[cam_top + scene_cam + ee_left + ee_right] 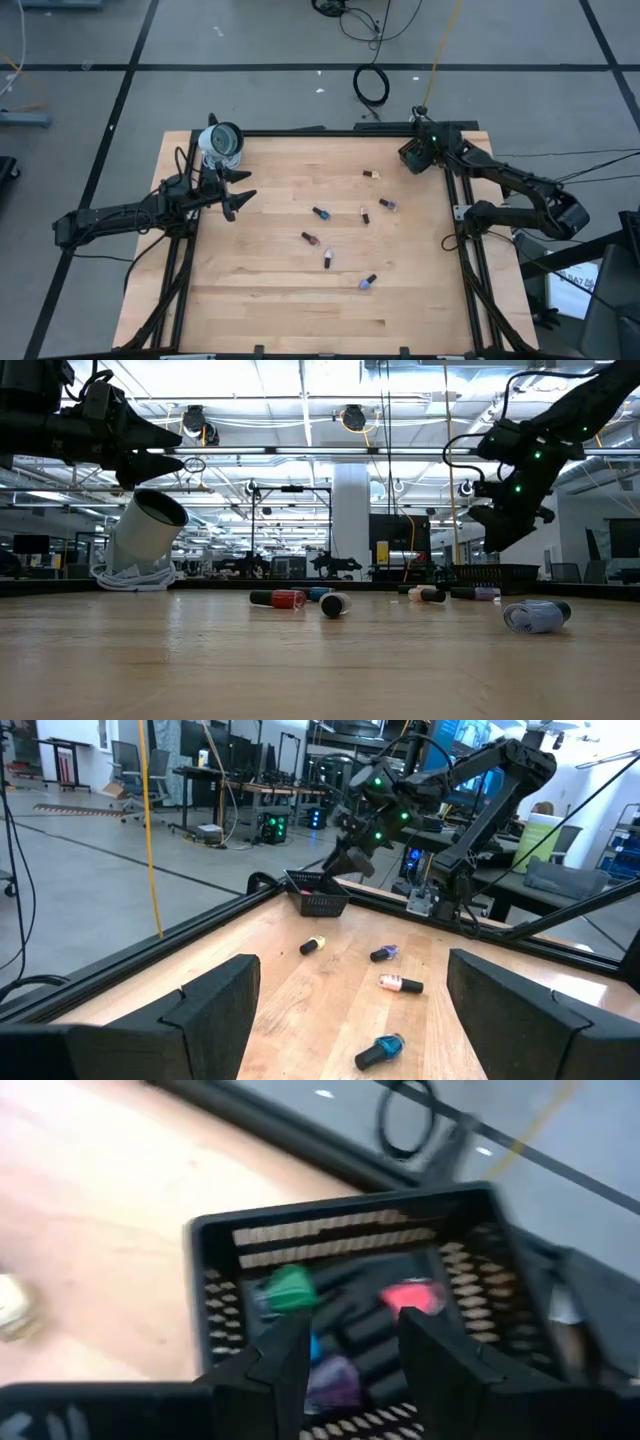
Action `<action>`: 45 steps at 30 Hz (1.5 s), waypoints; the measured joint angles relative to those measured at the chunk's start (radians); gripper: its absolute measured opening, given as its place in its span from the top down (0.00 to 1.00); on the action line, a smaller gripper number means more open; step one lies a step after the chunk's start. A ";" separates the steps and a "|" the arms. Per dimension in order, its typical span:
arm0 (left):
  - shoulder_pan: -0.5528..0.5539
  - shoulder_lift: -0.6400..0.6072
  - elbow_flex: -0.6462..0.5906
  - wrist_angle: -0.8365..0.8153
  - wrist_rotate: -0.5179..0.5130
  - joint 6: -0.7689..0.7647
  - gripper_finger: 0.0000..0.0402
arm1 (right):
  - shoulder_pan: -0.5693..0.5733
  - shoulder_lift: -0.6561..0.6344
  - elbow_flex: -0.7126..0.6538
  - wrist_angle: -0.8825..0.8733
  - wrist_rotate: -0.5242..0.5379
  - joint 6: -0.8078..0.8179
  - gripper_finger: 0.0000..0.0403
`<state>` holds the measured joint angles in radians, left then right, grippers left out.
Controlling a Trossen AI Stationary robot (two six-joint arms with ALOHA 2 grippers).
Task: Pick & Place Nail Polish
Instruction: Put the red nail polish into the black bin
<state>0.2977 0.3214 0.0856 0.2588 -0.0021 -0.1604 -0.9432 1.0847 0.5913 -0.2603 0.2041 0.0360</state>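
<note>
Bottles point(330, 1340) in basket point(470, 1280) under right claw point(352, 1342)

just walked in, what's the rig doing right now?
It's sorting nail polish bottles into a small black basket at the table's far right corner. The right gripper hangs over the basket with jaws apart and nothing between them; a green bottle and a red bottle already lie inside. Several bottles remain on the table, including a blue bottle. The left gripper waits open near the left edge.

Pale matt wooden table point(260, 300); perforated black plastic basket point(480, 1280); glossy bottles point(400, 984).
</note>
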 joint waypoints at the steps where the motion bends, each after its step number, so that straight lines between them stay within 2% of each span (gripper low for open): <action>1: 0.000 0.000 0.000 0.000 0.000 0.000 0.23 | 0.000 0.000 -0.018 0.028 -0.018 -0.007 0.64; 7: 0.000 0.000 0.000 0.000 0.000 0.000 0.23 | 0.018 0.000 -0.091 0.158 -0.140 0.003 0.64; 15: 0.000 0.000 0.000 0.000 0.000 0.000 0.23 | 0.107 0.000 -0.095 0.358 -0.283 -0.047 0.66; 18: 0.000 0.000 0.000 0.000 0.000 0.000 0.23 | 0.159 0.000 -0.095 0.415 -0.425 -0.021 0.67; 23: 0.000 0.000 0.000 0.000 0.000 0.000 0.23 | 0.285 0.000 -0.095 0.472 -0.795 0.042 0.68; 25: 0.000 0.000 0.000 0.000 0.000 0.000 0.23 | 0.366 0.000 -0.095 0.503 -0.888 0.055 0.68; 28: 0.000 0.000 0.000 0.000 0.000 0.000 0.23 | 0.496 0.000 -0.095 0.560 -0.906 0.027 0.68; 34: 0.000 0.000 0.000 0.004 0.000 -0.002 0.23 | 0.710 0.000 -0.095 0.659 -0.878 -0.024 0.68; 38: 0.000 -0.001 -0.002 0.083 0.000 -0.013 0.23 | 0.809 0.000 -0.095 0.744 -0.886 -0.025 0.68; 41: 0.000 0.000 -0.002 0.126 0.001 -0.093 0.23 | 0.873 0.000 -0.095 0.781 -0.886 -0.024 0.68; 45: 0.000 0.000 -0.002 0.158 0.002 -0.145 0.23 | 0.913 0.000 -0.095 0.780 -0.861 -0.030 0.68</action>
<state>0.2974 0.3214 0.0841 0.4167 -0.0006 -0.3053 -0.0300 1.0851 0.4965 0.5200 -0.6573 0.0056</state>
